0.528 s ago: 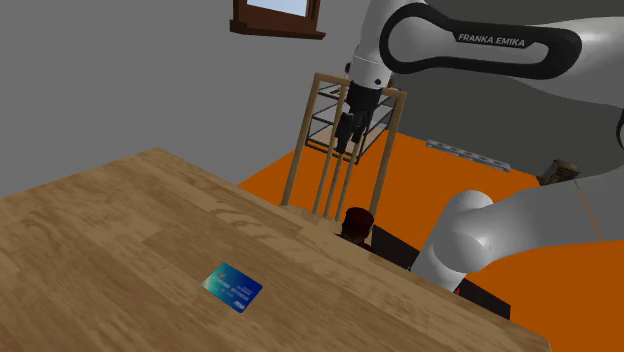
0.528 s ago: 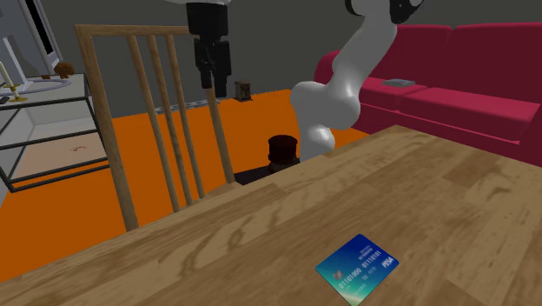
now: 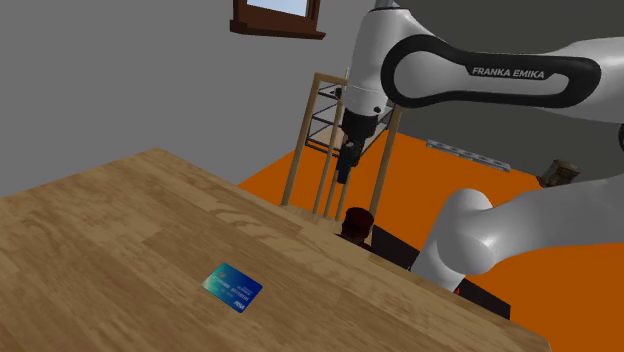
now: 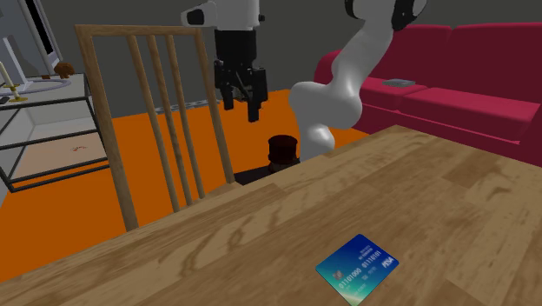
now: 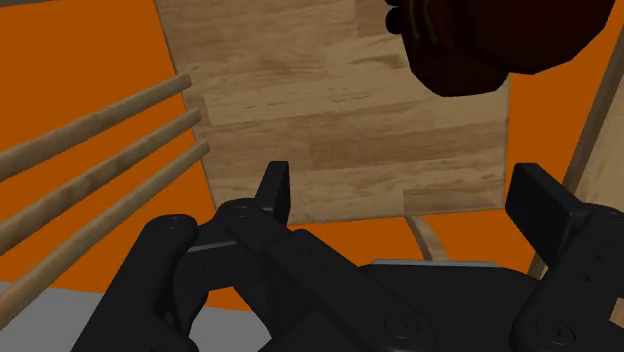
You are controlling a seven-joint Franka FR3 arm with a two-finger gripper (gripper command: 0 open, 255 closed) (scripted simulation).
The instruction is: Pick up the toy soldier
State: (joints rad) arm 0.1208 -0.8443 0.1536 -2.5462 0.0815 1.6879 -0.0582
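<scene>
Tool [image 4: 244,106] is released, fingers spread wide with nothing between them. You see it hanging in the air beside the slatted back of a wooden chair [image 4: 130,31], over the seat. Toy soldier [image 4: 281,149], dark red-brown, sits on that chair seat just past the edge of the surface [image 4: 261,235], below the tool and clear of both fingers. You also get a blue card [image 4: 356,268] lying flat on the surface, well apart from the soldier.

Grey wall [image 3: 120,80], dark-framed window [image 3: 278,15] up high — orange floor [image 4: 69,217]. Wooden table [image 4: 261,235], slatted wooden chair [image 4: 130,31] beside it; crimson sofa [image 4: 469,78], glass shelving unit [image 4: 52,113] beyond.
</scene>
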